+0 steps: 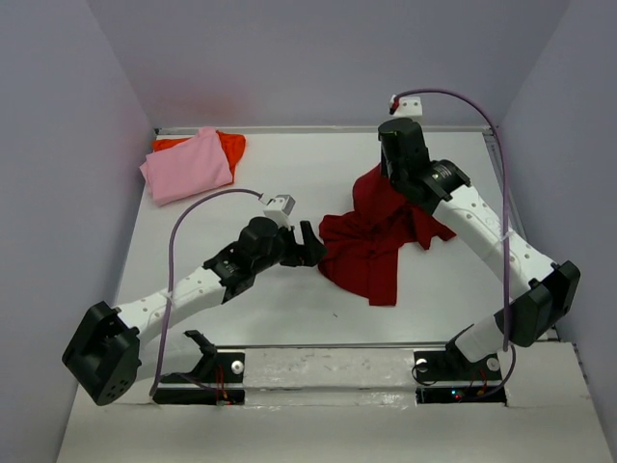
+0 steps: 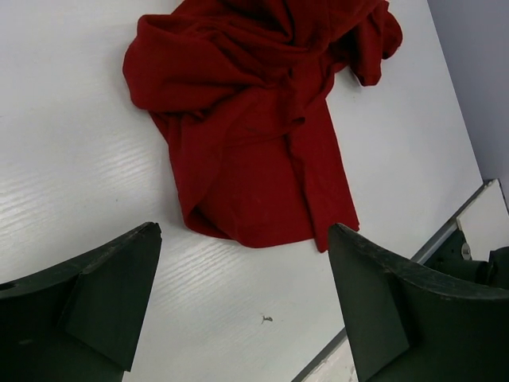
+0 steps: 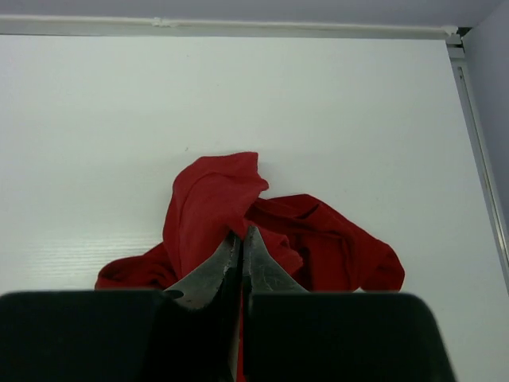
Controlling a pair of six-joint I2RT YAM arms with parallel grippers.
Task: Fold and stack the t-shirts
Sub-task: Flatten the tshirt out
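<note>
You have bare white tabletop (image 1: 289, 174) between the crumpled dark red cloth t-shirt (image 1: 371, 253) and the far-left light pink t-shirt (image 1: 188, 166). The right arm (image 1: 472, 212) overhangs the red one.

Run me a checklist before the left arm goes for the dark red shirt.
1. Jaws of the right gripper shut on the dark red t-shirt: ok.
2. Jaws of the left gripper open: ok.
3. Shirt's near edge ahead of the left jaws, between them: ok.
4. Shirt spread flat: not ok, bunched.
5. The pink t-shirt lying on the orange t-shirt, clear of the path: ok.
6. Layers pinched on the right: cannot tell.
</note>
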